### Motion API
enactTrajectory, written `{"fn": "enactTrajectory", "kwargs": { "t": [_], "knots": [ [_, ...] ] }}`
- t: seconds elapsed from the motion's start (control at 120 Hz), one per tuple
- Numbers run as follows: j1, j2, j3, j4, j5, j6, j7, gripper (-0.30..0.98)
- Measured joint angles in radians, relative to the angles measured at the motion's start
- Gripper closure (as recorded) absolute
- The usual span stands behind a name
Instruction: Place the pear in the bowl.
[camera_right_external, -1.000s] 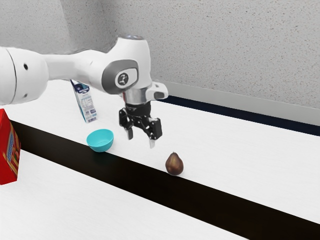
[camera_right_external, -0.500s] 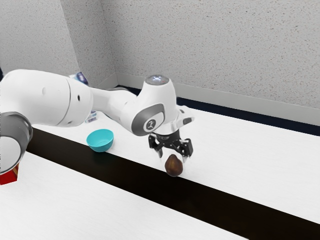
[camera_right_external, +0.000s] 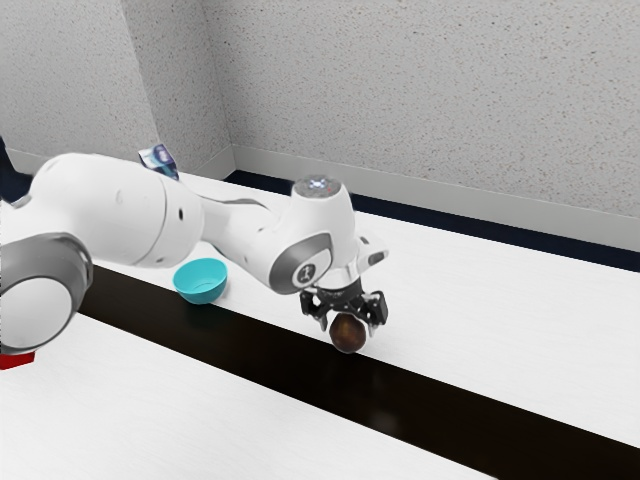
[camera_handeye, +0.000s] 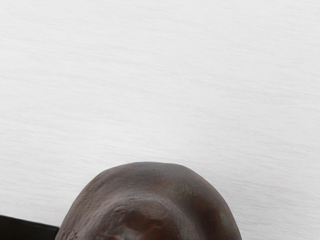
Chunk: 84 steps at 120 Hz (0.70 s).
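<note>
Turquoise bowl (camera_right_external: 201, 283), round, smooth-sided (inner wall showing). Gripper (camera_right_external: 347, 326) looks released, fingers apart around the brown, mottled pear (camera_right_external: 348, 336); contact hard to judge.

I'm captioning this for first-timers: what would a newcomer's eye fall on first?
Probably the big white arm, reaching in from the exterior view's left. Next, likely the brown pear directly below the black gripper, then the turquoise bowl, nearer that view's left.
</note>
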<state>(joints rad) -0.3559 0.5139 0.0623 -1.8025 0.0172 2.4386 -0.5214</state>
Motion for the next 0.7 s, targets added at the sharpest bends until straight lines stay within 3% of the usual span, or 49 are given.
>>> {"fn": "enactTrajectory", "kwargs": {
  "t": [0.5, 0.7],
  "knots": [
    [-0.001, 0.018, 0.001, -0.001, 0.005, 0.004, -0.052, 0.28],
    [0.039, -0.057, 0.001, -0.027, 0.01, -0.021, -0.071, 0.31]
  ]
}}
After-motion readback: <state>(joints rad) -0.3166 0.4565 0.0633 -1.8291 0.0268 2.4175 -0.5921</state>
